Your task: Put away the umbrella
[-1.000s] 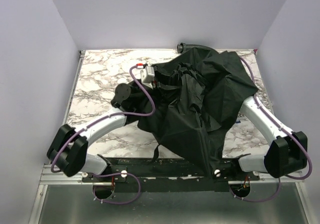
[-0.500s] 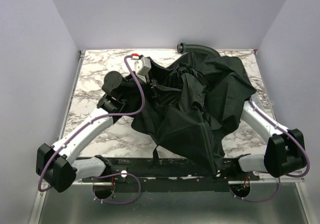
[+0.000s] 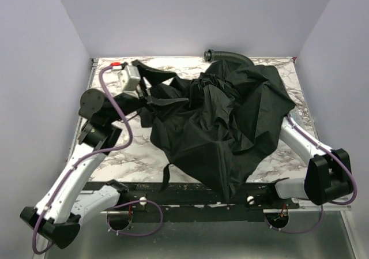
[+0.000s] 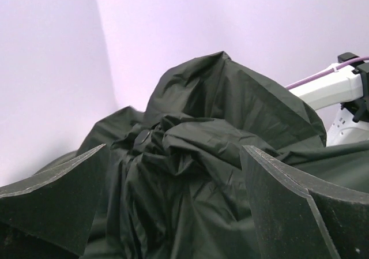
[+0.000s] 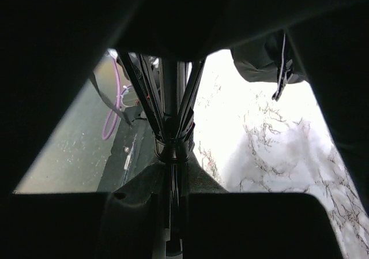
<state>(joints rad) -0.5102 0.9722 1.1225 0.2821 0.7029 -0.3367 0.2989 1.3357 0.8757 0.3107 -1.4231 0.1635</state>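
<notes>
The umbrella (image 3: 225,120) lies as a wide crumpled black canopy over the middle and right of the marble table (image 3: 115,149). My left gripper (image 3: 157,86) hovers at the canopy's left edge, open, with nothing between its fingers. In the left wrist view the two fingers (image 4: 55,204) stand wide apart and the umbrella fabric (image 4: 190,172) heaps up beyond them. My right gripper (image 5: 176,181) is under the canopy, hidden from the top camera. It is shut on the umbrella's thin shaft (image 5: 174,213), just below the runner and folded ribs (image 5: 173,138).
A black ribbed hose (image 3: 228,55) curves along the back edge of the table. A strap of the canopy (image 3: 166,175) hangs over the front rail (image 3: 144,190). The right arm's white link (image 4: 326,89) shows behind the fabric heap. Walls close in on three sides.
My left gripper has opened, let go of the fabric and drawn back to the left and far side. The canopy's left edge has spread leftward. The right gripper has stayed shut on the shaft.
</notes>
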